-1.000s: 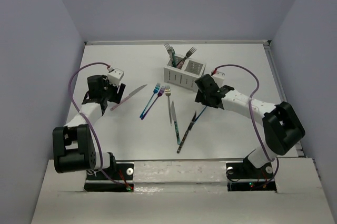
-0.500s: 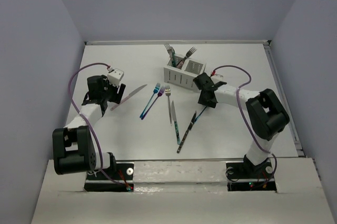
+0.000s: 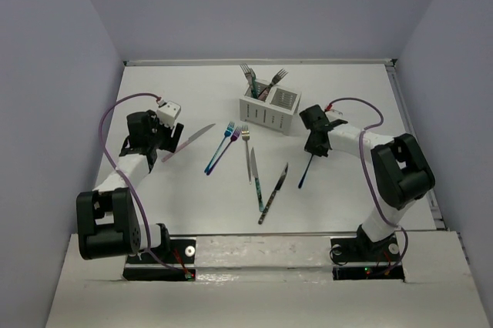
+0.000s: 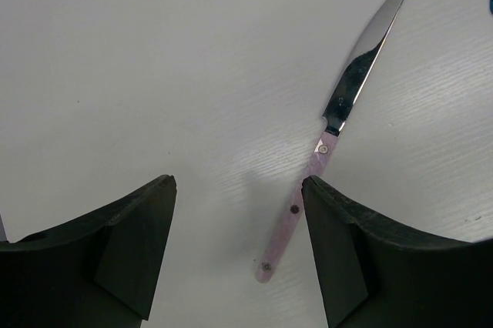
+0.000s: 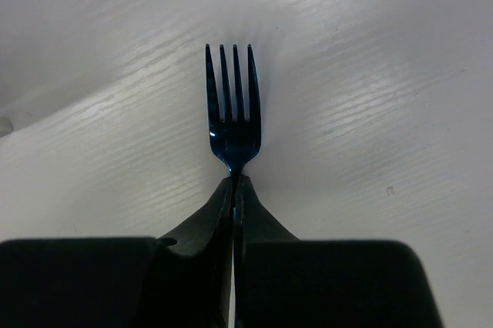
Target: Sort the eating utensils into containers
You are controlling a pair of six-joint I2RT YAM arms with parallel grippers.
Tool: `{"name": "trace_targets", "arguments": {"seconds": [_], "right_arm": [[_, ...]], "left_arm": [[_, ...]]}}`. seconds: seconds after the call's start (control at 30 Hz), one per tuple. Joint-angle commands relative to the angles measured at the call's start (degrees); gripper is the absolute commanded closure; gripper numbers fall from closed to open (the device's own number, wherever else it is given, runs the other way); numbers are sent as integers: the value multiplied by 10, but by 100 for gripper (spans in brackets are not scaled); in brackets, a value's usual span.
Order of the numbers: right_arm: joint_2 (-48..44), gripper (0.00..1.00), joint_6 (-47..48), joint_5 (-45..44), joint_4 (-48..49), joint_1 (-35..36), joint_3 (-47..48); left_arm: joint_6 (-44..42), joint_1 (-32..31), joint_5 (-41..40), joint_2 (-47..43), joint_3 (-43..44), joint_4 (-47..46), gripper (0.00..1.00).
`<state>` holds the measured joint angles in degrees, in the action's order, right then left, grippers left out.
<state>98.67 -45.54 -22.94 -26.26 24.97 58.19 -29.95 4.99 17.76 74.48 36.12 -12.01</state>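
The right claw [image 5: 233,183] is clenched on the neck of a blue fork [image 5: 233,112], just below the tines, and the long handle runs back under the wrist. The fork sits near the white caddy [image 3: 269,115], on its right. Whether it has left the surface [image 3: 177,205] cannot be told. The left claw [image 4: 236,185] is released and hovers over a pink-handled knife [image 4: 339,135], whose handle end lies between the fingers, closer to one than the other.

A grip this near the head probably leaves the handle's weight hanging free, so the fork could pivot. A slow, straight lift seems wise. The handle end should then tip downward and go into the compartment that already holds forks. It should clear the caddy wall and the standing forks, and the claw should let go only once the handle is well inside.

There is one caddy with two compartments. At least two standing forks [image 3: 248,74] are in it, tines up, and possibly three. Three knives lie loose: the pink-handled knife, a teal-handled knife [image 3: 256,182] and a dark knife [image 3: 274,192]. Three forks also lie loose: a second blue fork [image 3: 218,149], a purple fork [image 3: 229,143] and a silver fork [image 3: 247,155]. With the held one, four forks are outside the caddy.
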Motion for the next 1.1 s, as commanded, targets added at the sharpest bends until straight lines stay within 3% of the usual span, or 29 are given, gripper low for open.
{"name": "trace_targets", "arguments": {"seconds": [0.0,0.23,0.37,0.5,0.57,0.67,0.87,1.07], "right_arm": [[-42,100,53,-22,-5,-16,-12],[-180,100,142,-81,23,-16,17],[-255,100,231,-144,123,-3,61],[-256,100,353,-165,327,42,111],[-186,100,444,-171,489,74,173],[-101,100,486,-154,581,91,244],[123,100,488,-121,583,91,471],[203,100,424,-120,559,91,509]], "left_arm": [[-8,4,-2,-21,-5,-21,21],[-6,5,-6,-21,-3,-21,21],[-6,5,-6,-18,0,-21,21],[-5,5,-5,-12,-1,-23,21],[-3,5,-3,-8,0,-23,21],[-5,5,-5,-6,2,-23,21],[-7,5,-7,-2,1,-24,20],[-9,4,-10,11,3,-27,21]]}}
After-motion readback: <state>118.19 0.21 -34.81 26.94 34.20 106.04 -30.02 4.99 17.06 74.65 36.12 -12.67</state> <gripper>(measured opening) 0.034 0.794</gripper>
